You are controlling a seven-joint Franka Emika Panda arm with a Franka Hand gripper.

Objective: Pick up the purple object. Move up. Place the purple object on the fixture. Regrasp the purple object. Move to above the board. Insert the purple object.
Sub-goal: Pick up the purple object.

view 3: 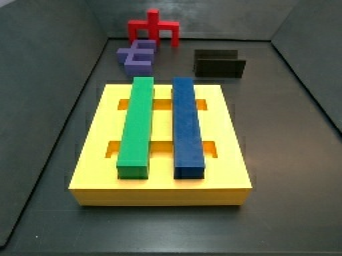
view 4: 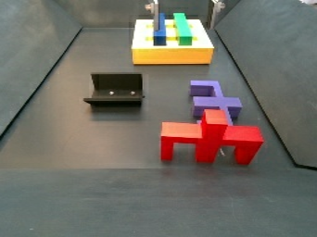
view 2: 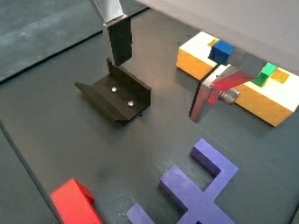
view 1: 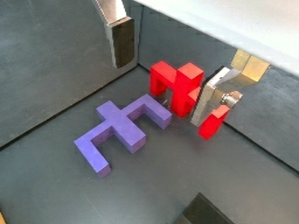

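The purple object (view 1: 121, 131) lies flat on the dark floor, next to the upright red piece (view 1: 176, 85); both side views show it too (view 3: 138, 56) (view 4: 213, 95). My gripper (view 1: 163, 92) hangs high above the floor, open, with nothing between its silver fingers (view 1: 121, 39). In a wrist view the gripper (view 2: 159, 89) hovers between the black fixture (view 2: 117, 98) and the yellow board (view 2: 246, 96), with the purple object (view 2: 198, 185) lying apart from it. The fixture (view 4: 117, 90) is bare. The board (view 3: 94, 150) carries a green bar (view 3: 136, 122) and a blue bar (view 3: 187, 122).
The red piece (view 4: 210, 137) stands right beside the purple one. Dark walls (view 3: 80, 70) close in the floor on all sides. In a side view only the fingertips (view 4: 216, 8) peek in at the upper edge, over the board (view 4: 173, 54).
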